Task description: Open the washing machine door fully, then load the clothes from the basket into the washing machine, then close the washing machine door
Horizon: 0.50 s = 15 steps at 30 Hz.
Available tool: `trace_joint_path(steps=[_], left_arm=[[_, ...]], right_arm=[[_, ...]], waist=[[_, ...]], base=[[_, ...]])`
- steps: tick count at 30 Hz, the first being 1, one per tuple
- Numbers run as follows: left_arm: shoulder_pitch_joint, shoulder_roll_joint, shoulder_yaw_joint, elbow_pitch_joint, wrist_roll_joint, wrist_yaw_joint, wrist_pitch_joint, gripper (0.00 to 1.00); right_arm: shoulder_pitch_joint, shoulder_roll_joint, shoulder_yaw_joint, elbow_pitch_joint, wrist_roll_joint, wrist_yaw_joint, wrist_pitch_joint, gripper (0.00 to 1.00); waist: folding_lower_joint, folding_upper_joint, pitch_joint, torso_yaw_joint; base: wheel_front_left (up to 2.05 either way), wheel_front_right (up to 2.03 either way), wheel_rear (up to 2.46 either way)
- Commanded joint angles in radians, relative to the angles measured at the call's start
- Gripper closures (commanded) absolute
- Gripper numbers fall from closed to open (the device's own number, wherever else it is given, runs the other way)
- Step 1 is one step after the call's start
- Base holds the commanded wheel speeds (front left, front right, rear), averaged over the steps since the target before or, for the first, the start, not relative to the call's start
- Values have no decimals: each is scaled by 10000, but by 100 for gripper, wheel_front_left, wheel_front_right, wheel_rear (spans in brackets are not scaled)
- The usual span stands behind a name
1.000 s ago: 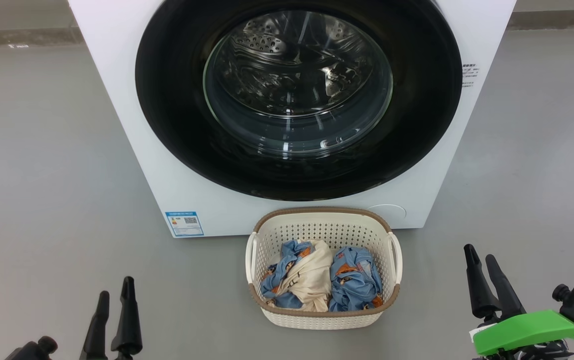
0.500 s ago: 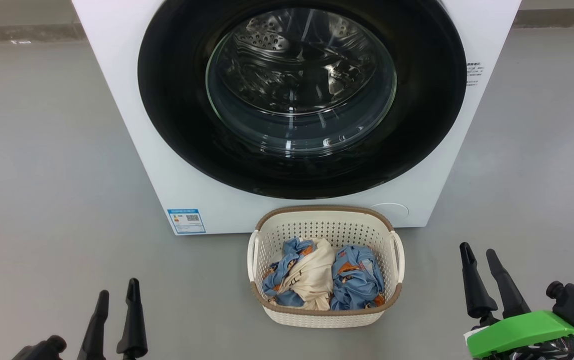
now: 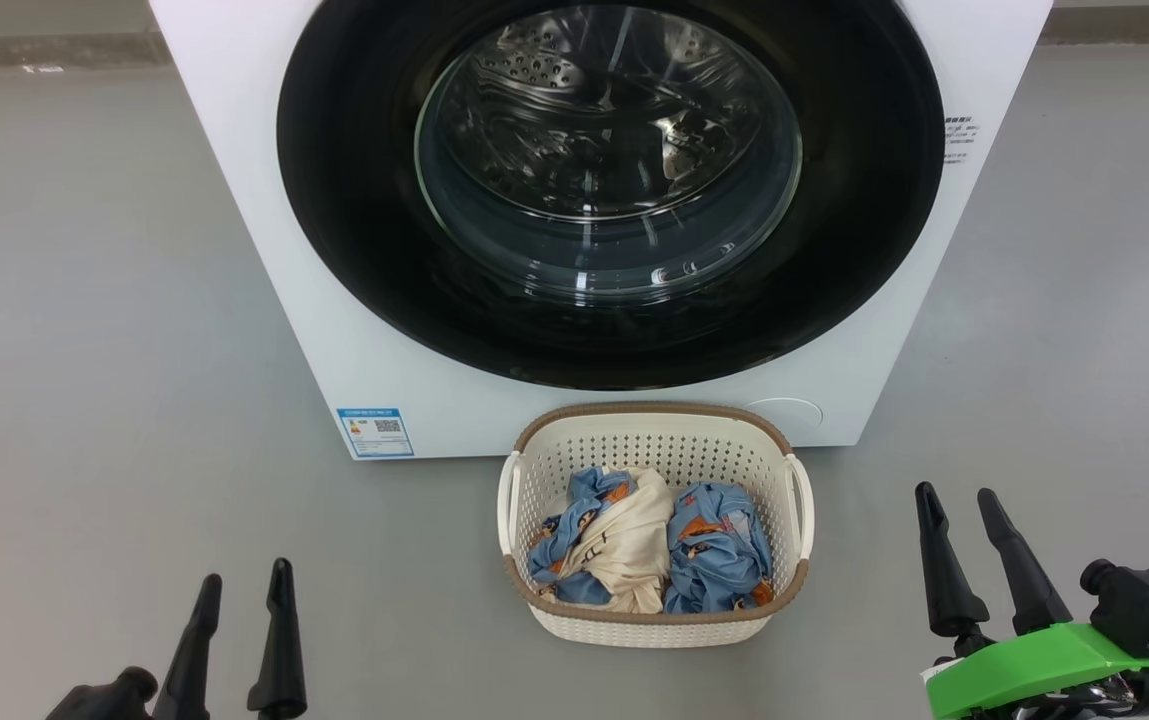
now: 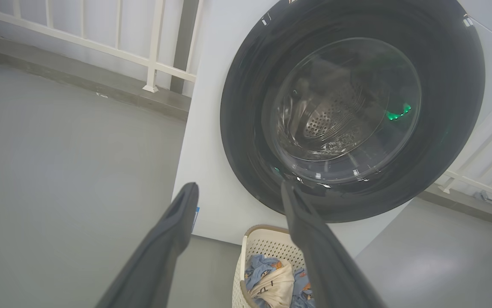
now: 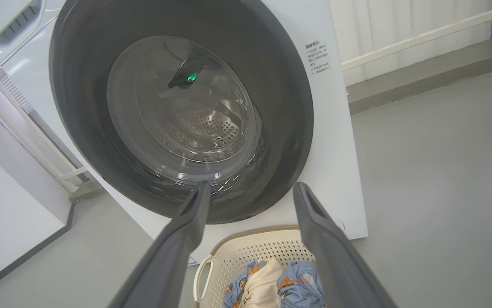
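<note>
Washing machine door (image 3: 610, 180) is shut behind basket (image 3: 652, 412); left pincer (image 3: 246, 573), right pincer (image 3: 955, 491) released.

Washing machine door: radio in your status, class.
Grippers: left gripper and right gripper open, empty. Task: washing machine door shut, clothes in basket. Basket close before door, may block swing.
</note>
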<state>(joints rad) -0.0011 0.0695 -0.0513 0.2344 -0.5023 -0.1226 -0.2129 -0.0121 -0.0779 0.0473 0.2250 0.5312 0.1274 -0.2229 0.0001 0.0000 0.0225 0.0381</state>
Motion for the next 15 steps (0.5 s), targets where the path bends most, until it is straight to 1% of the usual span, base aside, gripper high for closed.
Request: trace_joint_path(steps=[1, 13, 15], left_arm=[[-382, 115, 265, -210, 351, -45, -177, 0], [-435, 109, 343, -219, 1716, -78, -470, 0], [-420, 107, 337, -183, 1789, -81, -488, 0]], right_arm=[[-183, -52, 108, -323, -430, 31, -169, 0], [-109, 40, -121, -380, -1812, 33, -376, 0], [-71, 52, -187, -389, -1885, 33, -389, 0]], waist=[[-1, 0, 39, 2], [-1, 0, 23, 100], [-1, 0, -4, 114]], base=[[0, 0, 0], [0, 0, 0], [0, 0, 0]])
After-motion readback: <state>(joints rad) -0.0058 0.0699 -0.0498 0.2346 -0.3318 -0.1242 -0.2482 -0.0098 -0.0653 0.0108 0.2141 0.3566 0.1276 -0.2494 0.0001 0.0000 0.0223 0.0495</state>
